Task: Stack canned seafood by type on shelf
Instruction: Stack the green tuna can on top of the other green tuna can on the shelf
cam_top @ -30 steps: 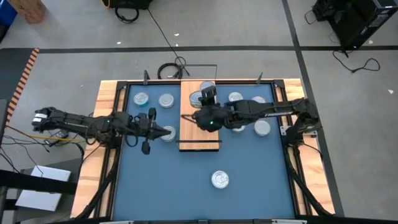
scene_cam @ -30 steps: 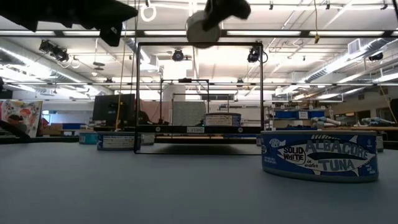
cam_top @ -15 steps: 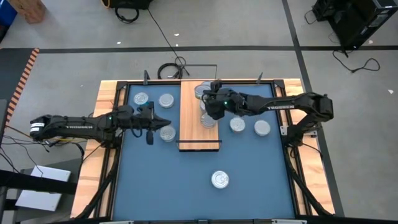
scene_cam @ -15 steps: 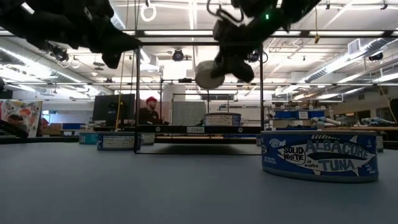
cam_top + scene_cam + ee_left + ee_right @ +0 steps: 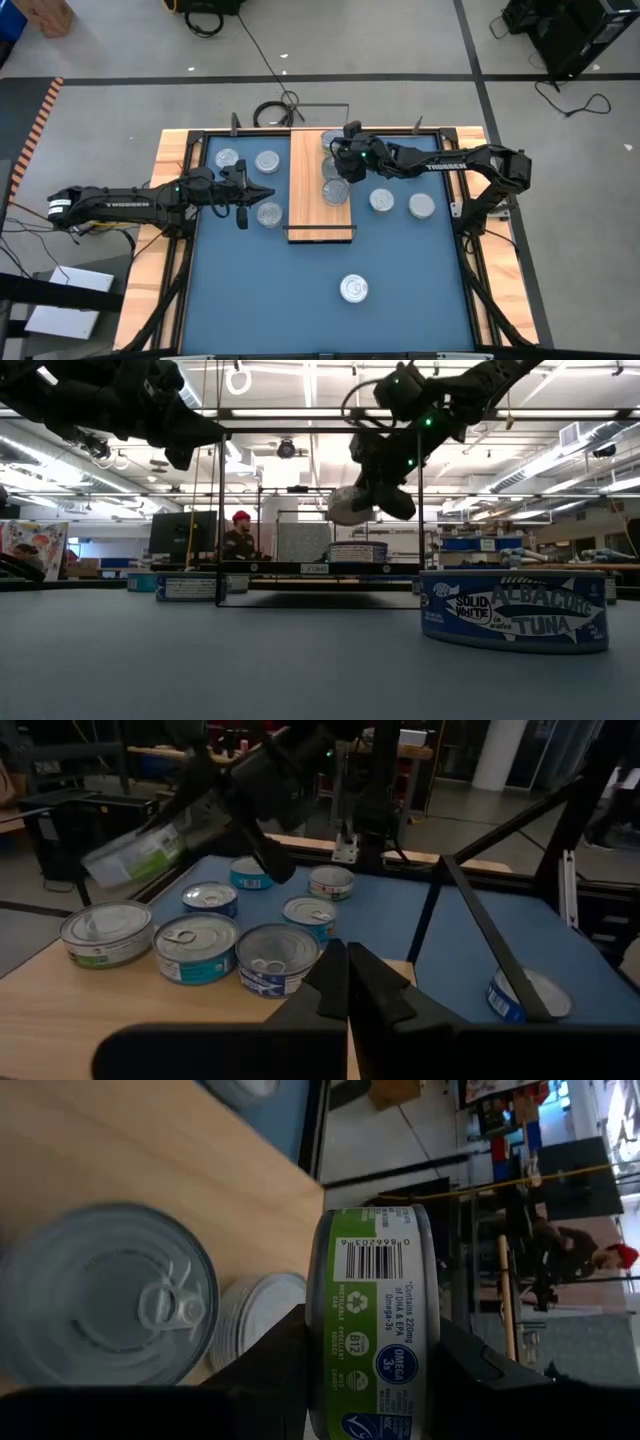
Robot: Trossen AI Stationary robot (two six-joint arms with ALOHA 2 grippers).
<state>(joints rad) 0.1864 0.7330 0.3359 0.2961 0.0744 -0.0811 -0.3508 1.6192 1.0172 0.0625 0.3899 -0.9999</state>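
So the right gripper (image 5: 338, 163) is clamped on a tin with a green-and-white label (image 5: 372, 1325), holding it tipped on its side up in the air over the shelf (image 5: 308, 215), the long light-wood board, toward the board's far end. From the right wrist camera you can see the barcode on the label between the two dark fingers (image 5: 268, 1370), and right under it there's a silver-topped tin with a pull tab (image 5: 100, 1295) sitting on the wood, plus another tin (image 5: 262, 1320) just beside that one. The overhead shot shows a tin (image 5: 335, 192) flat on the shelf near the gripper, more or less mid-board. Rest of the canned seafood is off the shelf on the blue table (image 5: 400, 270): two tins (image 5: 247, 160) to the left of the board's far end, one (image 5: 268, 213) just left of the board, four (image 5: 400, 204) to the right of it, and a lone one (image 5: 353, 289) well past the board's near end. Left gripper (image 5: 262, 194) is fully closed on nothing, hanging above the table just left of the shelf, near that single tin.
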